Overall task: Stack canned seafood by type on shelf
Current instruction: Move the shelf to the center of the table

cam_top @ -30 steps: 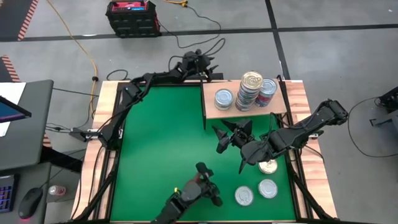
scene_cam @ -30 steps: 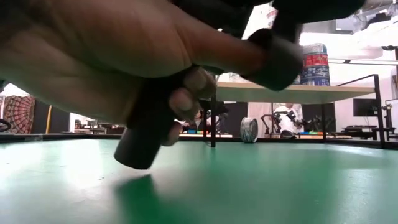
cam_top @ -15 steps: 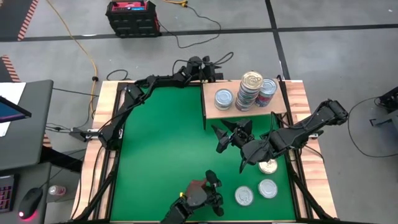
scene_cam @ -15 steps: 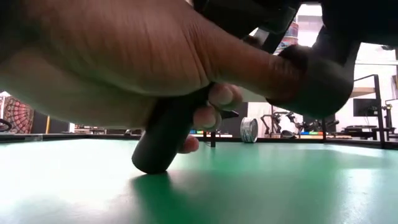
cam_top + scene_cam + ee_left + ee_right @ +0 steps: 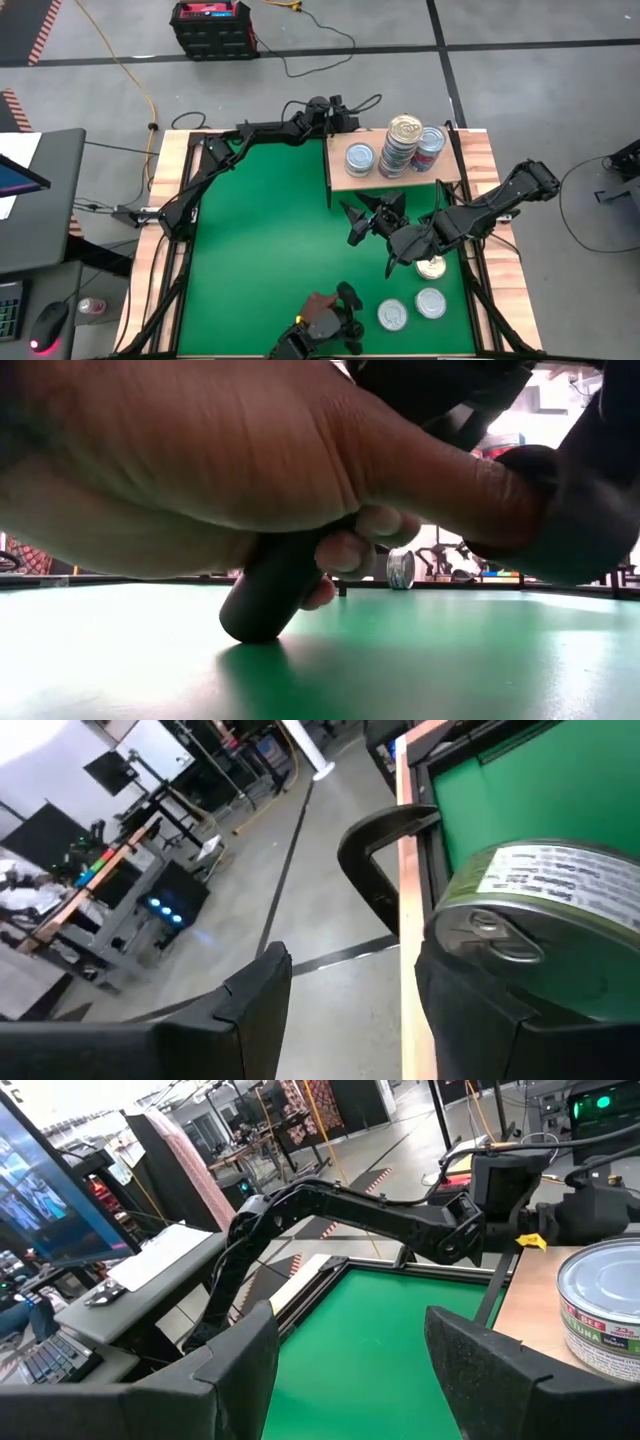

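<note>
Green mat [image 5: 260, 220] centre open; person's hand [image 5: 322, 318] blocks near edge.

My green tabletop [image 5: 260, 220] carries three loose tins [image 5: 430, 303] at five o'clock. At one o'clock stands the shelf [image 5: 340, 181], bearing more tins [image 5: 360, 158], some stacked.

Robotics lab: concrete floor [image 5: 520, 90], monitors [image 5: 40, 1190], equipment benches [image 5: 110, 890].
</note>
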`<action>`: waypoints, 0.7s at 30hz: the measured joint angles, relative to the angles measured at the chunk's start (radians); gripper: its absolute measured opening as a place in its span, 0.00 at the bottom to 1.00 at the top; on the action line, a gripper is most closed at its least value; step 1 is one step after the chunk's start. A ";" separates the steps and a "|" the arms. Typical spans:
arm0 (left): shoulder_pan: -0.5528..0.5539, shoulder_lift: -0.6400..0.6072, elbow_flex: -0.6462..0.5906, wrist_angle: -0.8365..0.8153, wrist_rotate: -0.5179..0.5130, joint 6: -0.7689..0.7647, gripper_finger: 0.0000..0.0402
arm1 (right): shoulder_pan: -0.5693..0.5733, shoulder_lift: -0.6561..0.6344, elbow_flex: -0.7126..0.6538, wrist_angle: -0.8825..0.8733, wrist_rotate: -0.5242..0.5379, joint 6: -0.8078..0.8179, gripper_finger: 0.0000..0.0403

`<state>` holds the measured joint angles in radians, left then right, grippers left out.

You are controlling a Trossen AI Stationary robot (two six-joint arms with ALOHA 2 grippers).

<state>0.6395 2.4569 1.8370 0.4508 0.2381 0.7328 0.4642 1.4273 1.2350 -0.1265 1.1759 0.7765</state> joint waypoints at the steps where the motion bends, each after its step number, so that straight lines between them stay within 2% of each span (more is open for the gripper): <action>1: 0.000 0.000 0.000 -0.008 0.011 0.001 0.51 | 0.001 0.000 0.000 0.000 0.000 0.000 0.68; 5: 0.004 -0.004 0.002 -0.086 0.128 0.036 0.50 | 0.001 0.000 0.000 0.001 0.000 0.000 0.68; 10: 0.017 -0.006 0.086 -0.327 0.298 0.151 0.43 | 0.001 0.000 0.000 0.002 0.000 -0.014 0.68; 15: 0.041 -0.006 0.098 -0.368 0.441 0.133 0.34 | 0.001 0.000 0.000 0.000 0.000 -0.034 0.68; 21: 0.072 -0.006 0.099 -0.329 0.570 0.079 0.24 | 0.000 0.000 0.000 0.000 0.000 -0.051 0.68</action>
<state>0.7114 2.4504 1.9365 0.1215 0.8084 0.8114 0.4644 1.4273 1.2350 -0.1265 1.1759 0.7254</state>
